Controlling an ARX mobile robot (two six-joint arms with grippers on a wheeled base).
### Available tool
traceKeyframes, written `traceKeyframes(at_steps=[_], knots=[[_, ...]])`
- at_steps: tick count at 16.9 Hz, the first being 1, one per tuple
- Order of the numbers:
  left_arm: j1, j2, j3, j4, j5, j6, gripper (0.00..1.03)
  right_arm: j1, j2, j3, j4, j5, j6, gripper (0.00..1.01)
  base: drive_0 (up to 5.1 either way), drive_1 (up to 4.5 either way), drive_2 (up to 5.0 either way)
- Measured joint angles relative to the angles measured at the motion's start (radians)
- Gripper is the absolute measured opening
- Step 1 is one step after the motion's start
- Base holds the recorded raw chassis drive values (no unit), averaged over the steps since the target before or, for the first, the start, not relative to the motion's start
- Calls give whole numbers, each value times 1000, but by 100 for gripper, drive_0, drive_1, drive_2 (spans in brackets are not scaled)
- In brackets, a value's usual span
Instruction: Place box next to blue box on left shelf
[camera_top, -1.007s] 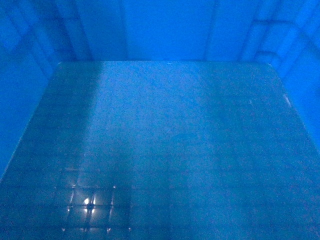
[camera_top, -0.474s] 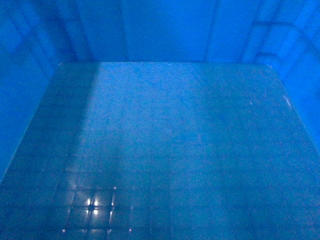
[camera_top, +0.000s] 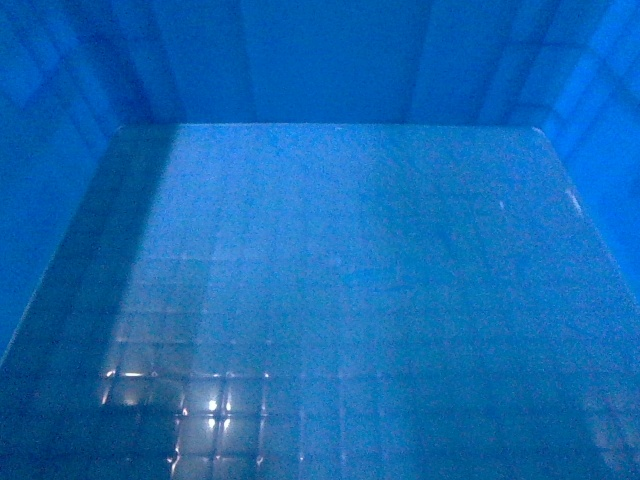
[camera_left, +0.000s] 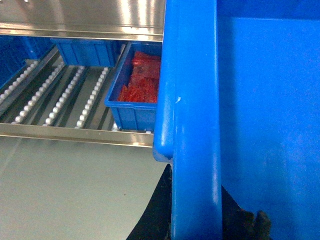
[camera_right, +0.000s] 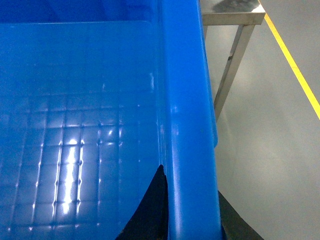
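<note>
blue box (camera_top: 350, 260) grid-embossed floor, no contents

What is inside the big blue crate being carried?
Nothing shows inside the crate: bare glossy gridded floor and walls. The near edge lies outside every view.

- In the left wrist view, the left gripper (camera_left: 196, 220) shows only as two black, matte fingers, one on each side of the crate rim (camera_left: 192, 125).
- The finger (camera_left: 150, 215) on the outer side of that rim is a smooth dark wedge tapering upward; the inner one has a notched, uneven top edge.
- In the right wrist view, the right gripper (camera_right: 192, 215) is likewise black: a pointed finger (camera_right: 150, 205) inside the rim, a duller dark-grey one outside it.
- No cables, screws or markings are discernible.
</note>
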Motion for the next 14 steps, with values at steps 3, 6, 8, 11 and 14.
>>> traceKeyframes(at_steps=[3, 6, 8, 11, 14], knots=[[0, 0, 0, 2, 0, 0, 8, 0, 0, 0, 1, 0, 0, 10, -499, 237, 237], [0, 0, 0, 1, 0, 0, 8, 0, 0, 0, 0, 0, 0, 10, -501, 235, 235], [0, 0, 0, -2, 0, 0, 8, 0, 0, 0, -1, 0, 0, 10, -496, 240, 240], [0, 0, 0, 0, 0, 0, 8, 0, 0, 0, 0, 0, 0, 10, -503, 234, 234], [0, 0, 0, -1, 0, 0, 8, 0, 0, 0, 0, 0, 0, 10, -509, 228, 228]])
